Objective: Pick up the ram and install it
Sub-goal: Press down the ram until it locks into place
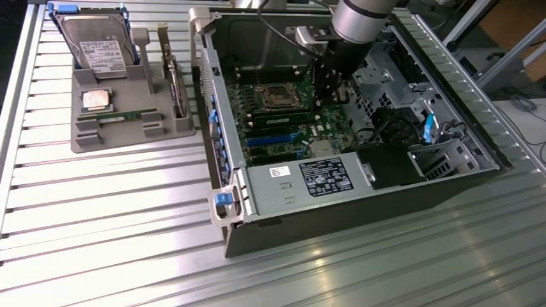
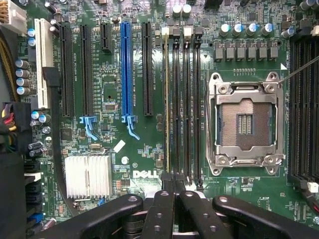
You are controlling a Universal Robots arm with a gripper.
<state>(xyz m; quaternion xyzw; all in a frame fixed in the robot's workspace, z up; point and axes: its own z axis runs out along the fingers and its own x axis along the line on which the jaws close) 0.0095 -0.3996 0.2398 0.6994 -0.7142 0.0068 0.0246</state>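
Clearly the claw [image 2: 174, 186] is clenched, fingertips pressed together just over the memory slots [image 2: 182, 99] beside the empty processor socket [image 2: 245, 122], probably to push a stick home. One ram [image 1: 284, 119] lies seated on the motherboard [image 1: 282, 121] inside the computer case [image 1: 341, 185]. At nine o'clock from the case, another ram [image 1: 128, 116] rests in the grey holder [image 1: 128, 137] on the surface [image 1: 102, 211].
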